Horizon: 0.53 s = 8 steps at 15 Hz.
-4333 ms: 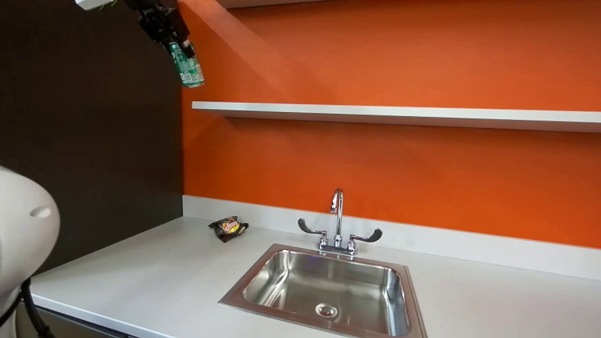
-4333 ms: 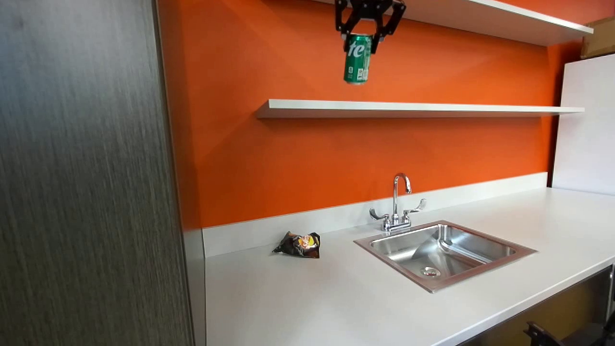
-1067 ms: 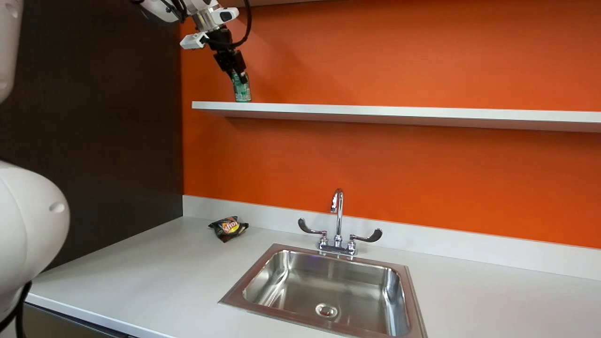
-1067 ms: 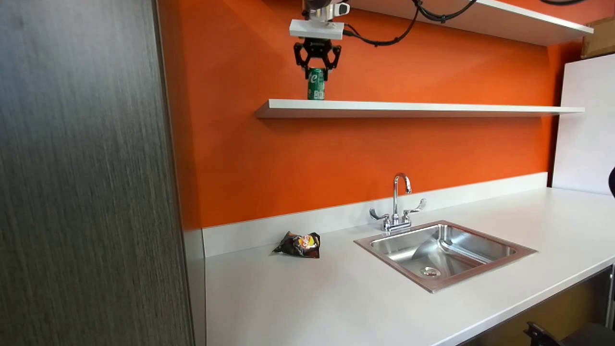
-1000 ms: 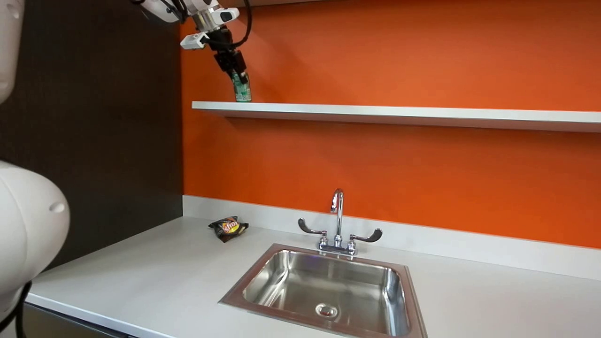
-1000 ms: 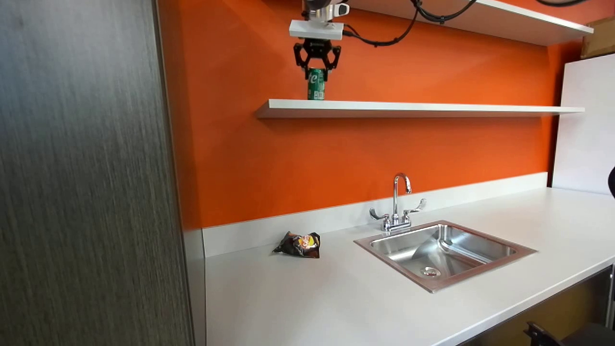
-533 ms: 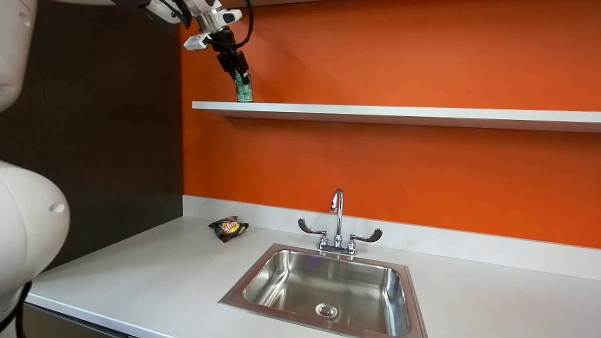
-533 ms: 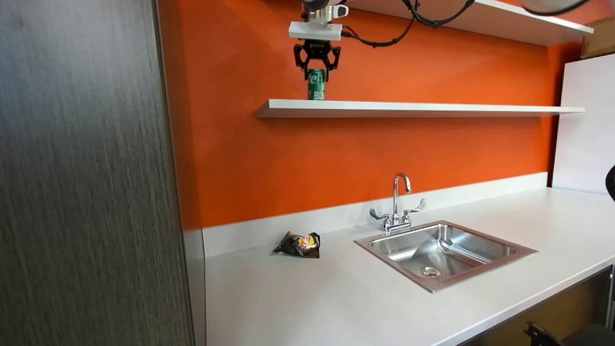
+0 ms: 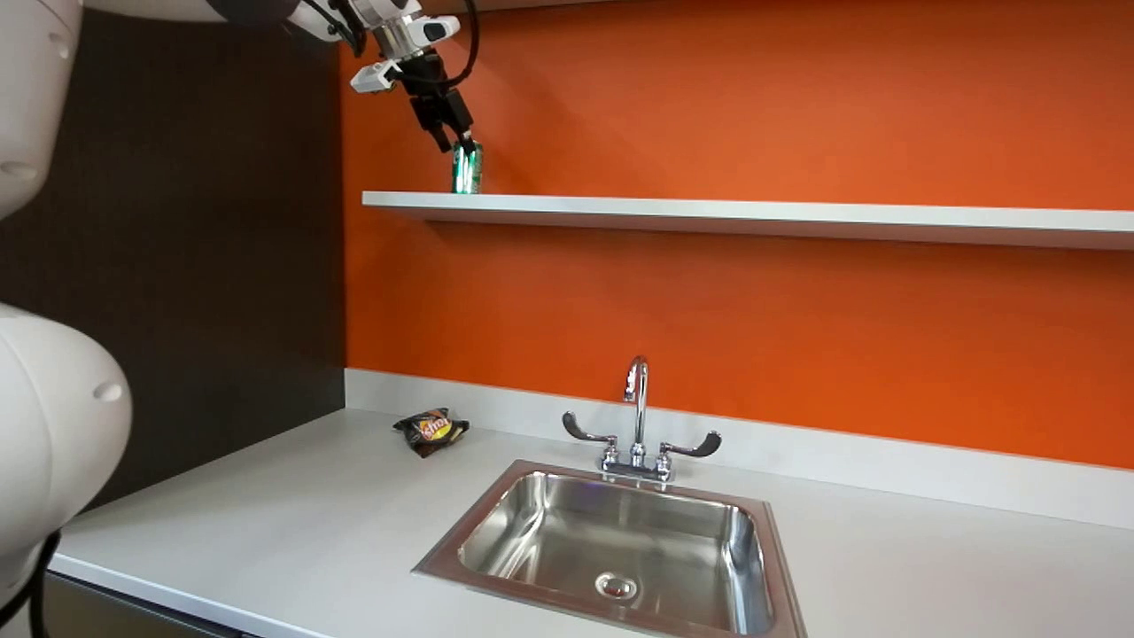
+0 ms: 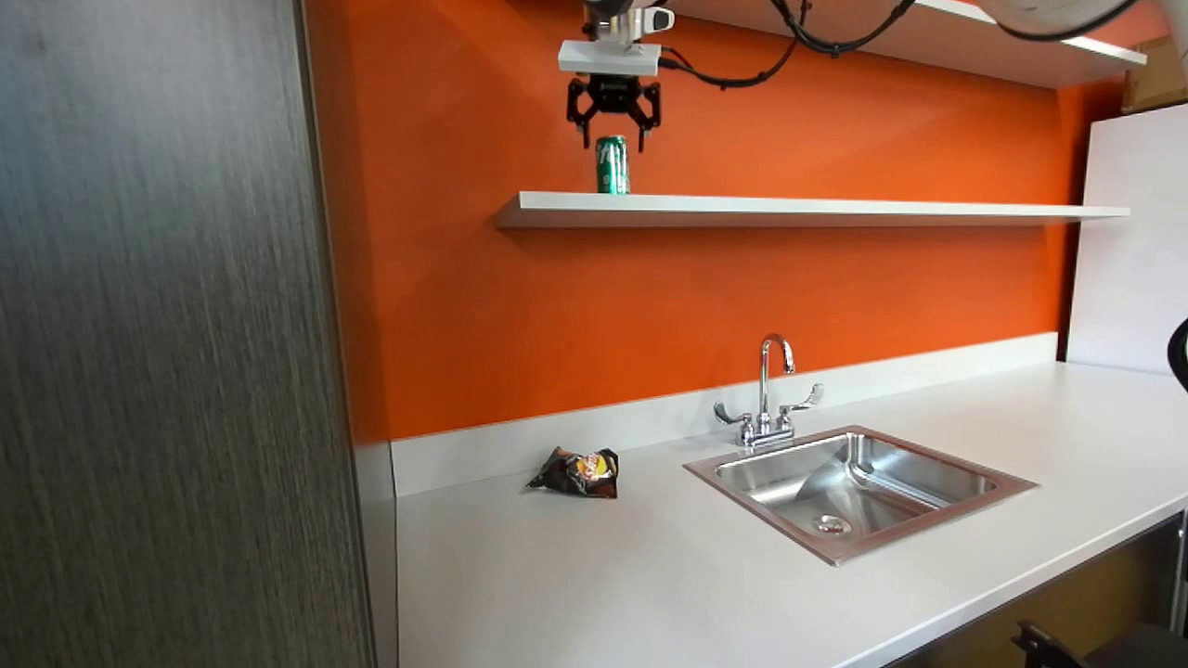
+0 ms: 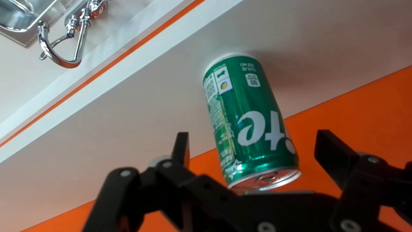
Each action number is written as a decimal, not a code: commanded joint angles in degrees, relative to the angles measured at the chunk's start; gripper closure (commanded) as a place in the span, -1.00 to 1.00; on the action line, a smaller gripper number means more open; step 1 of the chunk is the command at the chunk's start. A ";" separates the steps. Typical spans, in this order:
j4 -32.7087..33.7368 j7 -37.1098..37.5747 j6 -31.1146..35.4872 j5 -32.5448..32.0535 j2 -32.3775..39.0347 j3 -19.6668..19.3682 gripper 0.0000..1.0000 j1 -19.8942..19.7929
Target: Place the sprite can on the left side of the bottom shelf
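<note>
White in its links, reaches in as a jointed arm [image 9: 31, 106] along the left edge of an exterior view, crosses near the top and slants down to the right through a silvery wrist [image 9: 396, 37] into a black gripper [image 10: 613, 144]. In an exterior view, points straight down below a white block [image 10: 611, 58], with a dark cable [image 10: 733, 83] looping off to the side. Spreads both fingers [image 11: 334, 158] wide, one on each side of the upper part of the sprite can [image 11: 249, 106], with a gap on either flank in the wrist view. As for the sprite can: upright in both exterior views, base resting on the left part of the bottom shelf [image 10: 817, 211], in front of an orange wall [image 10: 557, 325]. Green in the body, white lettering upside down and silvery lid toward the gripper in the wrist view. Well below, on the table [image 10: 575, 575]: dark snack bag [image 10: 577, 475] between a wood-grain panel [image 10: 167, 371] and a steel sink [image 9: 479, 515], with chrome faucet [image 9: 639, 412] at the far side
</note>
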 commanded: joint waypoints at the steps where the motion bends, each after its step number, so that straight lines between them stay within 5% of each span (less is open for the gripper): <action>1: -1.51 0.27 -1.93 -0.96 -2.01 -0.21 -1.00 0.27; 8: -11.09 -1.15 -1.00 0.05 -9.80 -0.42 -1.00 -0.71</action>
